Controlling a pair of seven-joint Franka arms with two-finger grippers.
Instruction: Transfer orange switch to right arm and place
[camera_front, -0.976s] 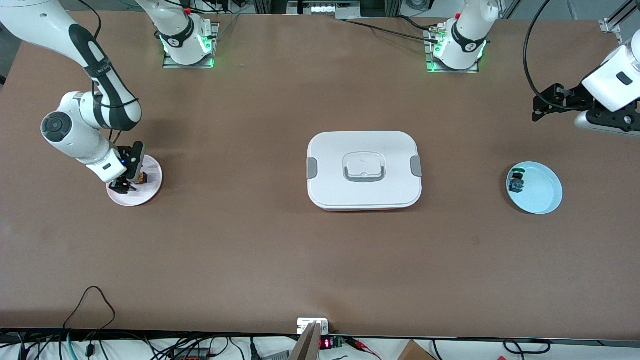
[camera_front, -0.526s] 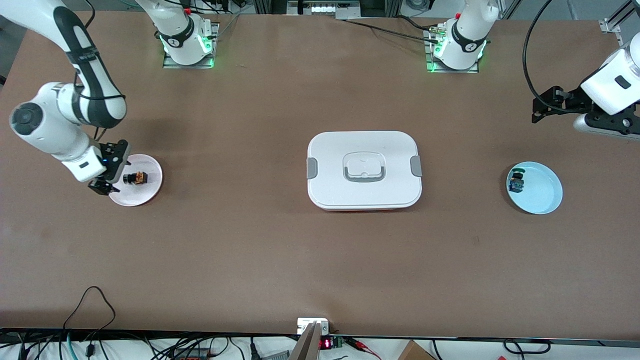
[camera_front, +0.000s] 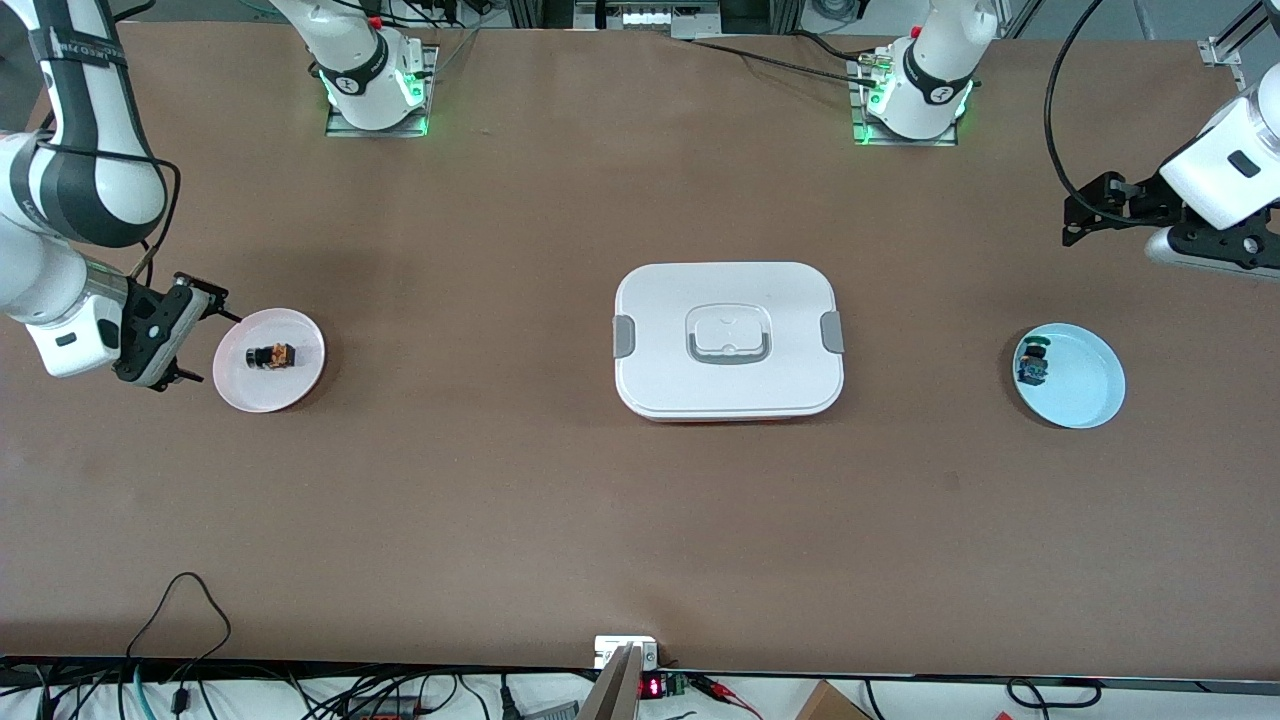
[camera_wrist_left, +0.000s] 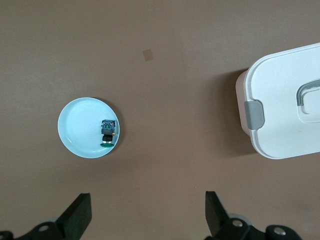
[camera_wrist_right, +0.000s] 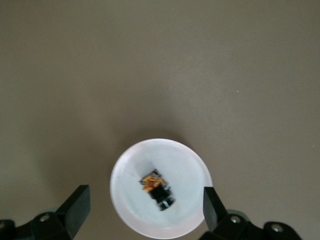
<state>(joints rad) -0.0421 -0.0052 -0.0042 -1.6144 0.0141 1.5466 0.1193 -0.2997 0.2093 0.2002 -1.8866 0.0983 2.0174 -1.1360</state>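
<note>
The orange switch (camera_front: 271, 355) lies on a pink plate (camera_front: 300, 385) — just beside it, the right gripper (camera_front: 200, 335) is held spread, empty.

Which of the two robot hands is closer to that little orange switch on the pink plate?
The right gripper: it hangs open just off the pink plate holding the orange switch. The left gripper, also open, waits at the left arm's end.

The right tool (camera_front: 190, 335) has lifted off the pink plate (camera_front: 300, 385) and drawn back toward the counter's edge at the right arm's end, leaving the orange switch (camera_front: 271, 355) uncovered there
</note>
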